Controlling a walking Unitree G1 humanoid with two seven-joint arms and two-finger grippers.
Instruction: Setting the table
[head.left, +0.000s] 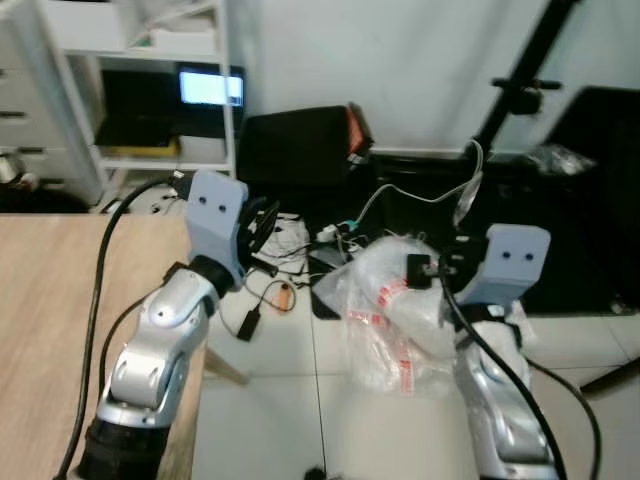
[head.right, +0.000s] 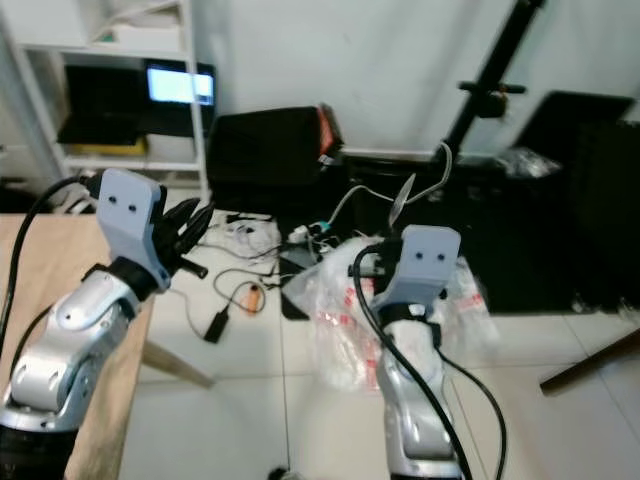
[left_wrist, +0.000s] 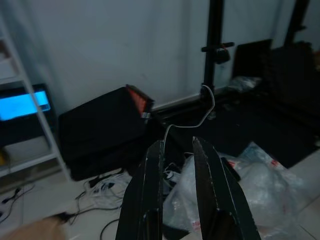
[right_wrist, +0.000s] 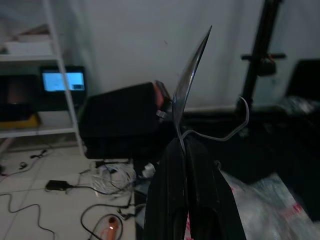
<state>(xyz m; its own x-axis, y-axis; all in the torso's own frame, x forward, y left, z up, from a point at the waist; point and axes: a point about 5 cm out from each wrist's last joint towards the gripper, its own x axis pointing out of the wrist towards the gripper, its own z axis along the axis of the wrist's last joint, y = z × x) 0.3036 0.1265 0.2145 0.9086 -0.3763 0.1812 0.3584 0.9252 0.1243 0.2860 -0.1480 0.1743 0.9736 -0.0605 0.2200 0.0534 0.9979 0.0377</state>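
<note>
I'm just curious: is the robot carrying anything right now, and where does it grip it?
The right gripper pinches a spoon by its handle end. The left gripper holds nothing.

Both eye views are evenly and fairly brightly lit, the white wall (head.left: 400, 60) washed pale and the floor tiles (head.left: 280, 400) light grey, with only soft shadows. They are slightly soft throughout. A screen (head.left: 211, 88) on the far left shelf glows blown-out white-blue. The wrist views are much dimmer and bluish, murky in the dark areas, their near black fingers (left_wrist: 150, 200) blurred.
</note>
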